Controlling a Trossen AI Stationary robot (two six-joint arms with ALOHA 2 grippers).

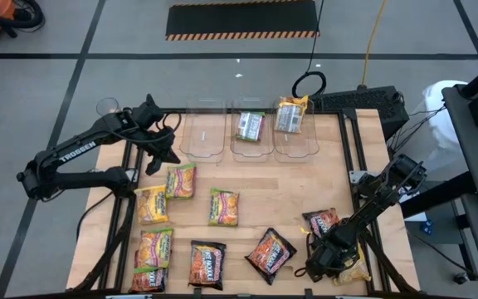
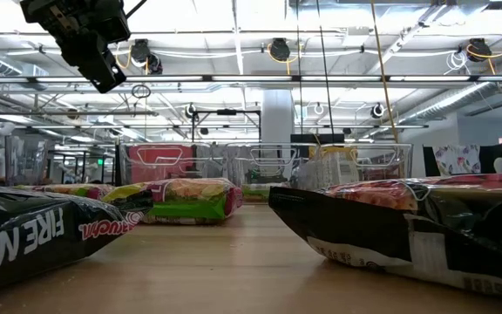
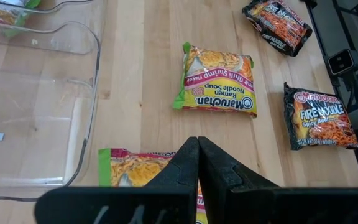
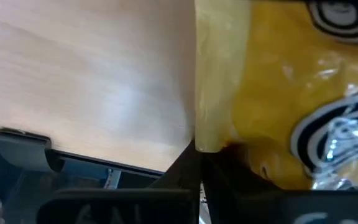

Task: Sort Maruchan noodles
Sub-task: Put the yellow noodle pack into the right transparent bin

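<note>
Nearest the low camera lie two dark packets: a black Fire Noodle packet [image 2: 24, 235] and another dark packet [image 2: 425, 227], both flat on the bench [image 2: 234, 270].

Landmark: the row of three clear bins [image 1: 247, 133] at the bench's far edge. Left to right:

Left gripper [image 1: 158, 141]: raised just left of the leftmost bin, which looks empty. Its fingers [image 3: 194, 168] are pressed together and hold nothing. Directly under their tips lies a green-edged packet [image 3: 135, 174]; a second green-edged packet [image 3: 217, 79] lies beyond it, long axis crosswise to the fingers.

Middle bin: one green-edged packet [image 1: 251, 125]. Right bin: one yellow packet [image 1: 290, 116].

Loose packets [image 1: 214, 232]: about eight, spread across the bench nearer the viewer than the bins: green-edged and yellow-orange ones to the left, dark ones toward the right.

Right gripper [image 1: 326, 262]: low at the corner farthest from the bins, at a yellow packet [image 4: 284, 93] by the bench edge. The packet fills the right half of its wrist view and meets the fingers; whether they are clamped on it cannot be told.

Judgement: the left arm is nearer the green-edged packets; its fingers must open, then drop straight down.

Views compared: the high view gives the whole layout and bin contents; only the left wrist view shows the fingers' closure; the low view shows the left gripper well above the bench.
</note>
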